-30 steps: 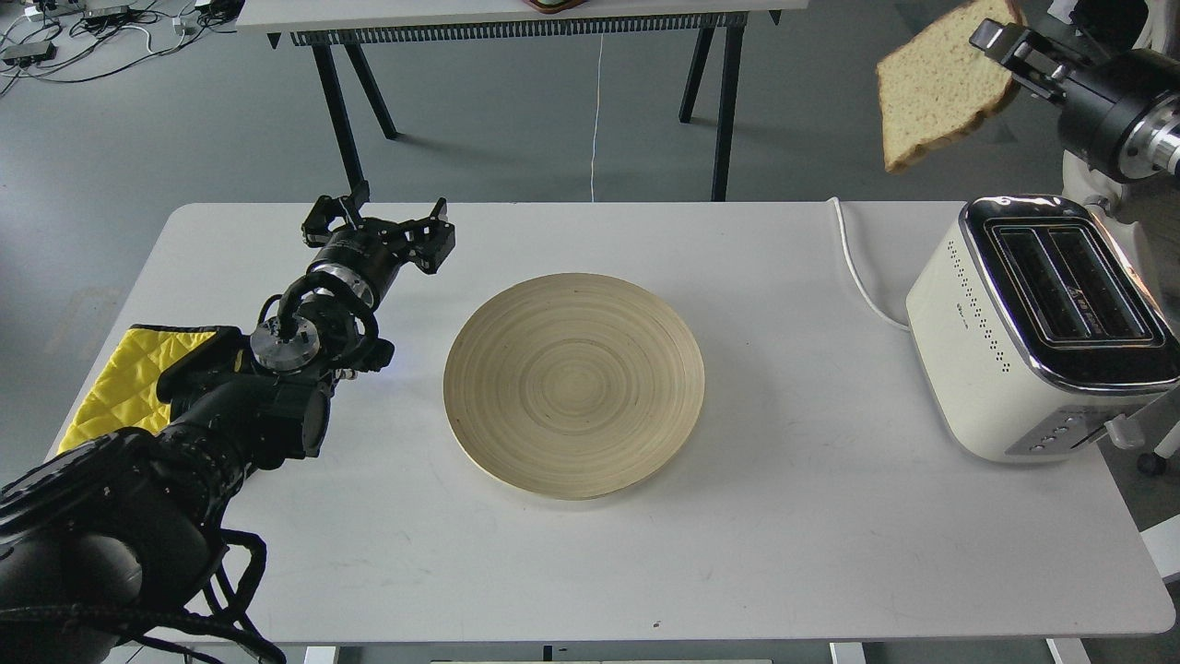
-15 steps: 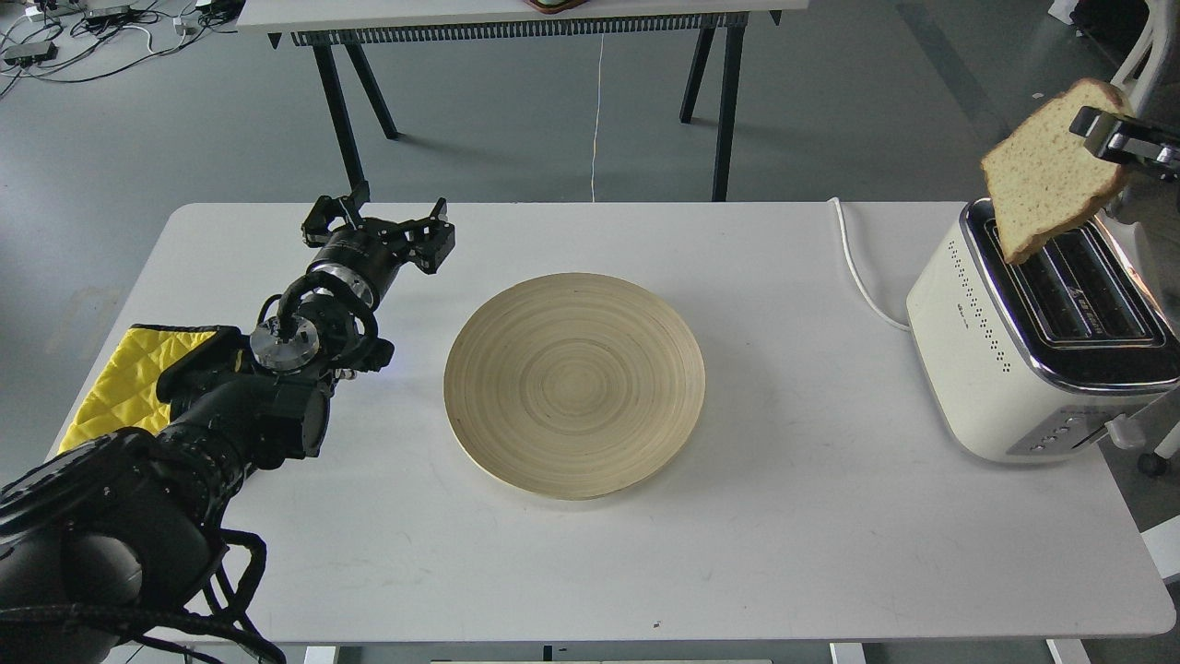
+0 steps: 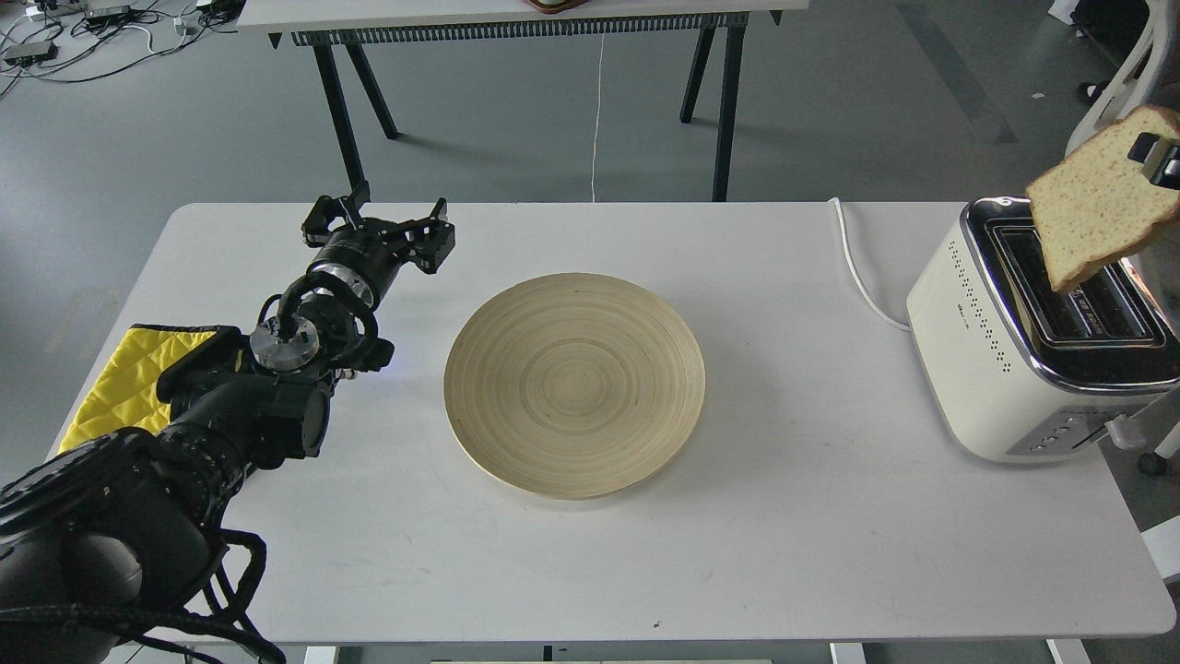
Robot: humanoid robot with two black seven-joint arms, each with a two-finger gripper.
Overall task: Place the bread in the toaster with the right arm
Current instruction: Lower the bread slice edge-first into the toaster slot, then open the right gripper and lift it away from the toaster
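A slice of pale tan bread [image 3: 1097,203] with a brown crust hangs tilted above the chrome top of the cream-white toaster [image 3: 1023,350] at the table's right end. Its lower corner is over the slots. My right gripper [image 3: 1163,159] shows only as a fingertip at the right edge, pinching the bread's upper right part; the rest of that arm is out of view. My left gripper [image 3: 383,217] is open and empty over the far left of the table, well away from the toaster.
A round wooden plate [image 3: 573,383] lies mid-table, bare. A yellow quilted cloth [image 3: 120,378] lies at the left edge under my left arm. The toaster's white cord [image 3: 857,267] runs off the far edge. Another table stands behind.
The bread and my right gripper moved right and down, from high above the table's far right to over the toaster's slots. My left arm has not moved.
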